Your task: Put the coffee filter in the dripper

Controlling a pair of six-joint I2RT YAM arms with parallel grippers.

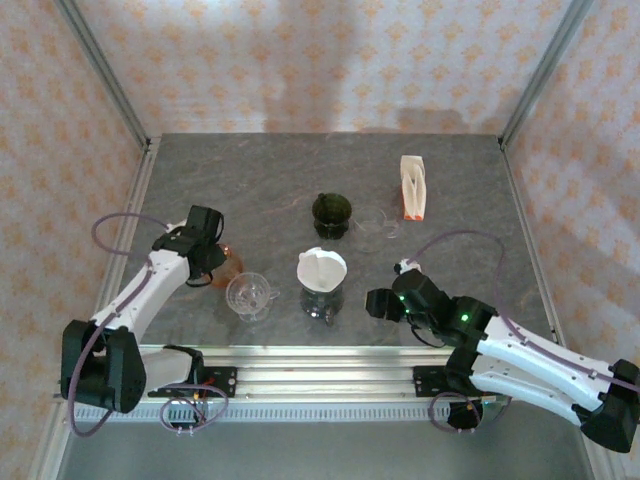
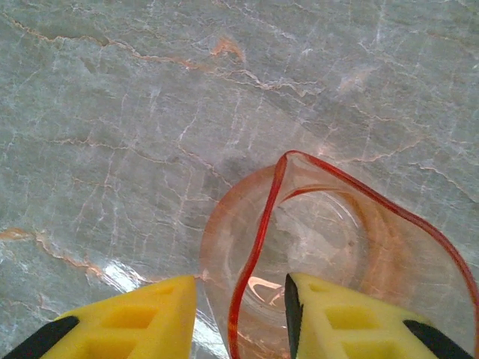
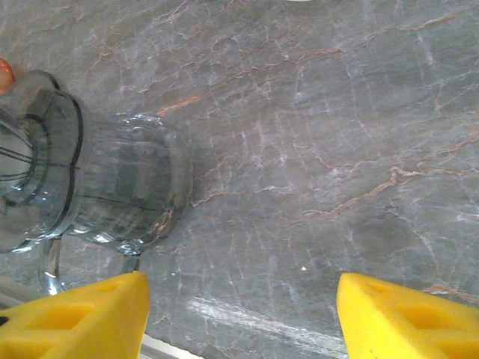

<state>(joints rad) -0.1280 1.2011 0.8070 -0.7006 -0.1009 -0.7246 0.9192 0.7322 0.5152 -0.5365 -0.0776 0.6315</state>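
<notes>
The coffee filter (image 1: pixel 322 266) appears seated in the central clear dripper (image 1: pixel 320 301); left of it the left gripper (image 2: pixel 238 290), unclenched, straddles an orange glass vessel (image 2: pixel 329 224) at its rim; right of it the right gripper (image 3: pixel 241 288) gapes empty.

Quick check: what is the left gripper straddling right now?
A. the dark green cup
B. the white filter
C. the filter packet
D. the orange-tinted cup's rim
D: the left gripper has a yellow finger on either side of the rim of the orange-tinted cup.
</notes>
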